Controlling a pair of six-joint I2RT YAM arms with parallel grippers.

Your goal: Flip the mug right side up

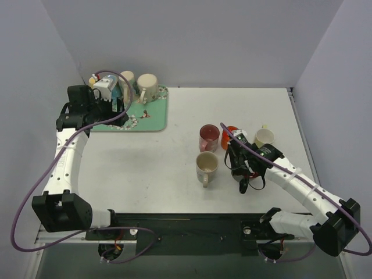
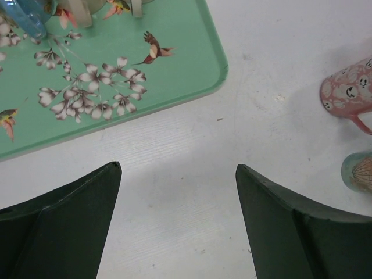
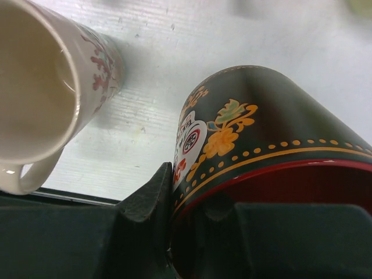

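The mug (image 3: pixel 261 128) is black with orange flowers, a dotted gold band and a red inside. My right gripper (image 3: pixel 189 186) is shut on its rim, with one finger against the outer wall and the other inside. The mug's body reaches away from the fingers over the white table. In the top view the right gripper (image 1: pixel 244 168) sits right of centre, and the dark mug is mostly hidden under it. My left gripper (image 2: pixel 174 168) is open with nothing between its fingers. It hangs over bare table beside the green tray (image 2: pixel 192 87). From above, the left gripper (image 1: pixel 119 106) is at the tray's near edge.
A cream mug (image 1: pixel 207 164) stands upright just left of the right gripper, close in the wrist view as the cream mug (image 3: pixel 40 87). A dark red cup (image 1: pixel 209 138), an orange cup (image 1: pixel 229 132) and a pale cup (image 1: pixel 264 137) stand behind. The flowered tray (image 1: pixel 154 119) holds several mugs at back left.
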